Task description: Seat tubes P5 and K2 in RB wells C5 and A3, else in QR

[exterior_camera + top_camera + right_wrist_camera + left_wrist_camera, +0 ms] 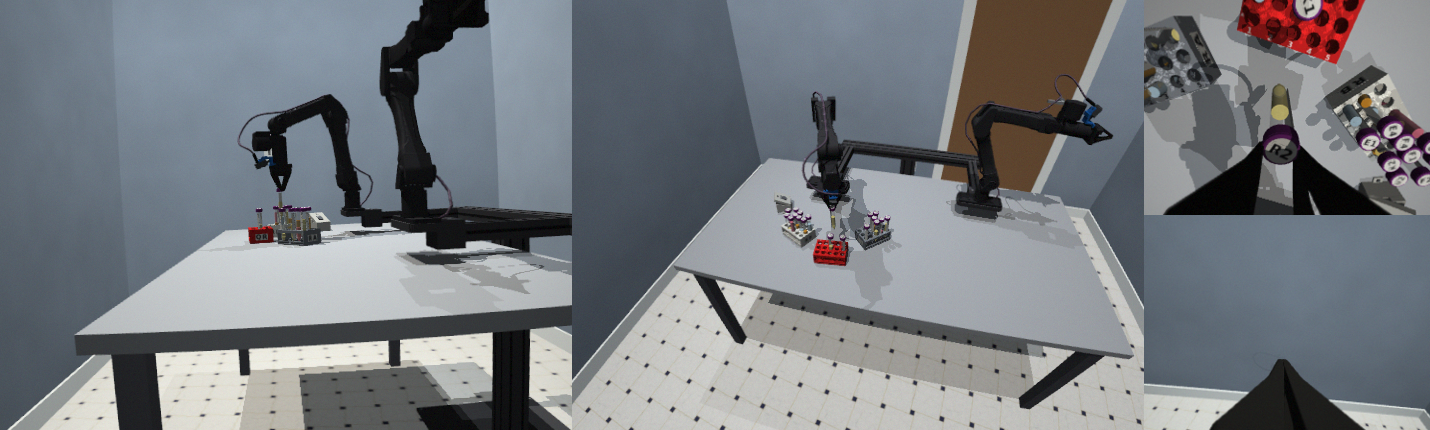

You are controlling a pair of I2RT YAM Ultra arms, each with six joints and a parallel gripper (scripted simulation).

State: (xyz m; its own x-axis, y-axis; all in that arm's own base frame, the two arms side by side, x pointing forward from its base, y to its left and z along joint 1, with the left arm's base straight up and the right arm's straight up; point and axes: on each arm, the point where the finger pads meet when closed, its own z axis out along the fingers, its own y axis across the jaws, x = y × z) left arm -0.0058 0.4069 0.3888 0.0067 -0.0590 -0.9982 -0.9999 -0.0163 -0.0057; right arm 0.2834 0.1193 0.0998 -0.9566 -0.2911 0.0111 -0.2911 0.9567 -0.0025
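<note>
My right gripper [832, 206] [282, 189] [1278, 151] is shut on purple-capped tube R2 [833, 221] [280, 201] [1279, 112], which hangs upright above the bench between the racks. Grey rack RA [874, 241] [313, 238] [1214, 72] holds several tubes; their caps are mostly out of the right wrist view. White rack RB [792, 236] [1342, 100] holds several tubes, E1 and E4 among them. Red rack QR [830, 259] [254, 235] [1298, 48] holds K1 [1307, 6] and another tube [843, 241]. P5 and K2 cannot be identified. My left gripper [1110, 135] [1281, 367] is shut and empty.
A pale box [783, 202] [320, 220] [1380, 192] stands behind RB, near the right arm's base; its lamp's state cannot be told. Tall tubes in RA and RB stand on either side of the held tube. The left arm is raised far from the racks.
</note>
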